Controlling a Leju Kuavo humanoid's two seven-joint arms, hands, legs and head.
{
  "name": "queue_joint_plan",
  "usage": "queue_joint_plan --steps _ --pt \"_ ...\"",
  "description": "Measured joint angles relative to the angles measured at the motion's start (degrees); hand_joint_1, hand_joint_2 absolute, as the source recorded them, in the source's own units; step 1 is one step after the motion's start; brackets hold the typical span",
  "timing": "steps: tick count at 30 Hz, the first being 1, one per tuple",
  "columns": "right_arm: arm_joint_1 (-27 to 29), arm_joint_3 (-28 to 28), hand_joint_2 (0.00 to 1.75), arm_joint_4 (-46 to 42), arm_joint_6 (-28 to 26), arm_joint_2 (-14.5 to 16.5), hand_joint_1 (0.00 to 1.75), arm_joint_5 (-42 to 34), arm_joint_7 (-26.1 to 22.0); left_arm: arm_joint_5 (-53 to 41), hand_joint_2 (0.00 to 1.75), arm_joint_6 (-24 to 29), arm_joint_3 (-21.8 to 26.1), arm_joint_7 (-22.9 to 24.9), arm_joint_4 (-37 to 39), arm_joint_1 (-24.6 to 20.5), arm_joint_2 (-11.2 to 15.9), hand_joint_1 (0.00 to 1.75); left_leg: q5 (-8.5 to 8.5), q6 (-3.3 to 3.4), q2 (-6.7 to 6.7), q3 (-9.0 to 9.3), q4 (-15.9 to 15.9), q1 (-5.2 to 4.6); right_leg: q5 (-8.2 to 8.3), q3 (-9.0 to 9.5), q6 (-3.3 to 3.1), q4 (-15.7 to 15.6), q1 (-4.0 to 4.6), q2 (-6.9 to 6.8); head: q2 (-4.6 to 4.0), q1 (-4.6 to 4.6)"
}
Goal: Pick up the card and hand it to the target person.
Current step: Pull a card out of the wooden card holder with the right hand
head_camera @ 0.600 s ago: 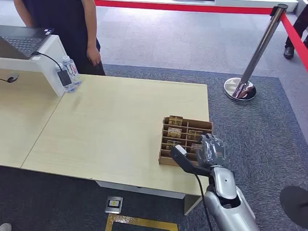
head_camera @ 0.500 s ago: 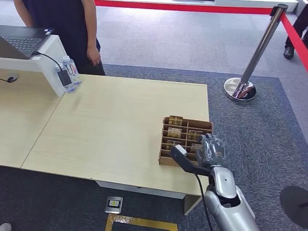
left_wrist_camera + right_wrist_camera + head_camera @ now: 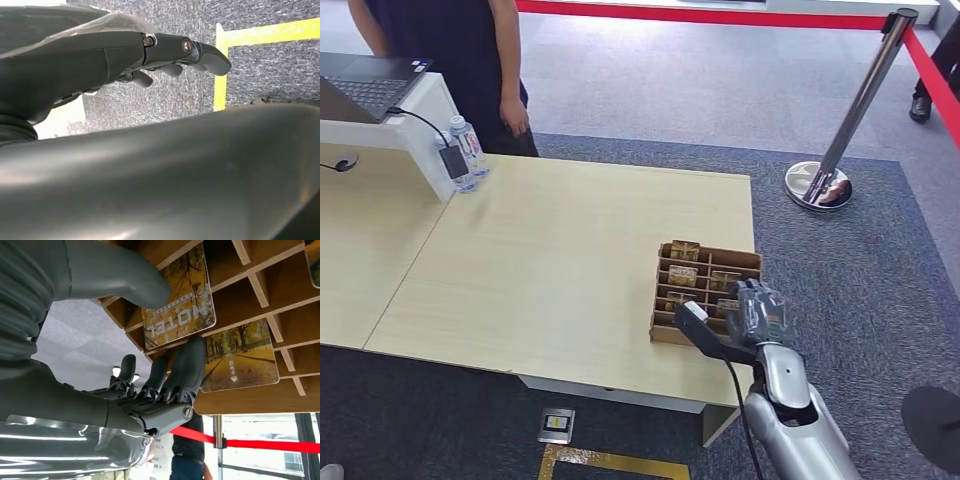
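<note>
A wooden slotted card box (image 3: 706, 262) stands at the table's near right corner with several autumn-photo cards in it. My right hand (image 3: 756, 312) hovers over the box's near right slots. Close up, the thumb (image 3: 124, 275) lies on one side of a card printed HOTEL (image 3: 183, 302) and the dark fingers (image 3: 188, 367) reach its other edge, fingers apart, the card leaning in its slot. A second card (image 3: 243, 357) lies beside it. My left hand (image 3: 158, 50) hangs over the carpet, fingers stretched out, holding nothing. A person in dark clothes (image 3: 471, 60) stands behind the table's far left.
The light wood table (image 3: 546, 260) carries two water bottles (image 3: 467, 150) and a laptop (image 3: 365, 90) on a white stand at far left. A chrome stanchion (image 3: 848, 120) with red rope stands on the grey carpet to the right.
My right hand has stayed in about the same place over the box's slots. The box, the cards and the person have not moved.
</note>
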Motion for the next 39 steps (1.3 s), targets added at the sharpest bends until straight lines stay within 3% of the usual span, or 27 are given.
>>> queue_joint_plan --steps 2,6,8,29,39 --pt "-0.03 0.00 1.75 0.15 -0.05 0.00 0.90 -0.14 0.02 -0.01 0.00 0.00 -0.01 0.00 0.00 0.00 0.02 0.00 0.00 0.00 0.00 0.00 0.00 0.00 0.00 0.00 0.00 0.00 0.00 0.00 0.00 0.00" --pt "-0.15 0.00 1.75 0.28 -0.07 -0.03 1.61 -0.25 0.16 -0.01 0.00 -0.01 -0.02 0.01 0.00 0.01 0.12 0.00 0.00 0.00 0.00 0.02 0.00 0.00 0.00 0.01 0.00 0.00 0.00 0.00 0.00 0.01" --pt "-0.16 0.01 1.75 0.27 -0.07 -0.02 1.75 -0.29 0.16 0.05 0.00 -0.01 -0.02 0.06 0.00 0.00 0.18 0.00 0.00 0.00 0.00 0.03 0.00 0.00 0.00 0.01 0.00 0.00 0.00 0.00 0.00 0.01" --pt "0.31 0.15 1.75 -1.22 -0.92 0.10 1.75 0.59 -0.39 0.64 0.00 0.57 0.00 0.15 0.00 0.02 0.22 0.00 0.03 -0.02 0.00 0.00 0.00 0.00 0.04 0.00 -0.02 0.00 0.00 0.00 0.00 0.01" --pt "1.17 0.15 1.75 -6.23 -1.29 -0.28 1.75 1.02 -0.96 0.42 0.00 0.15 0.00 -0.28 0.00 0.02 0.22 0.00 0.03 -0.02 0.00 -0.03 0.00 0.00 0.04 -0.05 -0.02 0.00 0.00 0.00 0.00 0.00"
